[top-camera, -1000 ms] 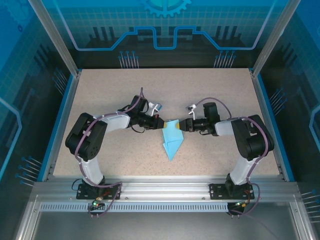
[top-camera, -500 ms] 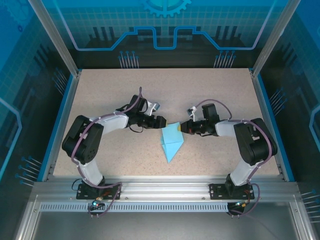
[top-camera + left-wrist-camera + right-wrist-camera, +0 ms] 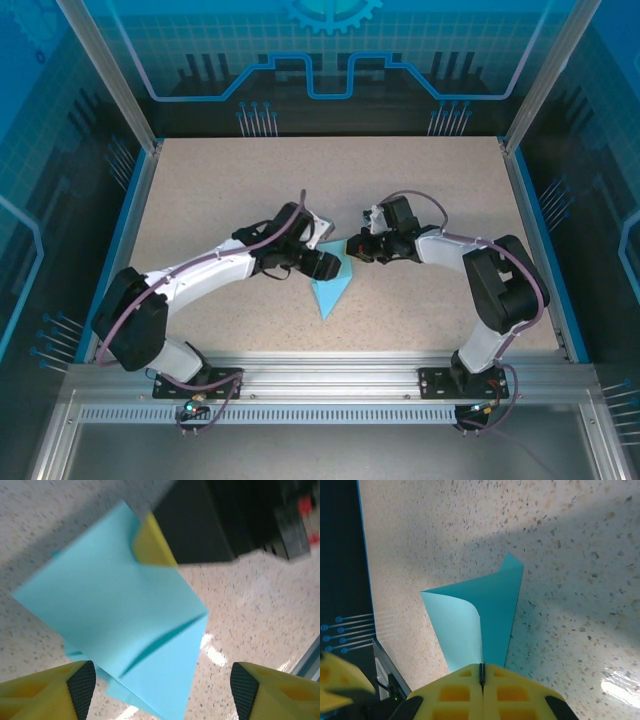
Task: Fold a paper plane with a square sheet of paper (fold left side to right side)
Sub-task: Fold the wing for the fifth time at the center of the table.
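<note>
Speckled table (image 3: 200, 200), with the left arm (image 3: 200, 275) and right arm (image 3: 490, 270) both reaching inward to its middle. The paper (image 3: 328, 290) is light blue and folded to a pointed shape. It lies mid-table between the arms, tip toward the near edge, with one layer curling up at the far end. Left gripper (image 3: 162, 685): fingers spread wide over the paper, nothing held; whether they touch it cannot be told. Right gripper (image 3: 481, 672): fingers pressed together, pinching the paper's raised far edge.
</note>
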Action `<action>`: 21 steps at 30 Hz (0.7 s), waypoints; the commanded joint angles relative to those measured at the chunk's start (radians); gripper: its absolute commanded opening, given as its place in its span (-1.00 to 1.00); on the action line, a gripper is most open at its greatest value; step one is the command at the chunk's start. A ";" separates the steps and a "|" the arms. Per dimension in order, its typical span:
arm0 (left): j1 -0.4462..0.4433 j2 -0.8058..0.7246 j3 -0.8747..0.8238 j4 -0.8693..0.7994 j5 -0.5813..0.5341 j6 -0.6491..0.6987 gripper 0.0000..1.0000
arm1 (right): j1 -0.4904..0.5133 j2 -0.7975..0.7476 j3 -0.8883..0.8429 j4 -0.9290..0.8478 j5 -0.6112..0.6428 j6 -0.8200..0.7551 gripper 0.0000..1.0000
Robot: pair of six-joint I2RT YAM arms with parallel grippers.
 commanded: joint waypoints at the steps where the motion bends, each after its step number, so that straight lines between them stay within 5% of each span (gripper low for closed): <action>1: -0.071 0.012 0.005 -0.099 -0.127 0.040 0.51 | 0.012 0.035 0.035 -0.067 0.055 0.088 -0.89; 7: -0.172 0.111 0.059 -0.126 -0.227 0.023 0.52 | 0.026 0.058 0.081 -0.099 0.076 0.106 -0.90; 21: -0.244 0.237 0.118 -0.170 -0.416 0.010 0.50 | 0.050 0.087 0.118 -0.116 0.087 0.118 -0.91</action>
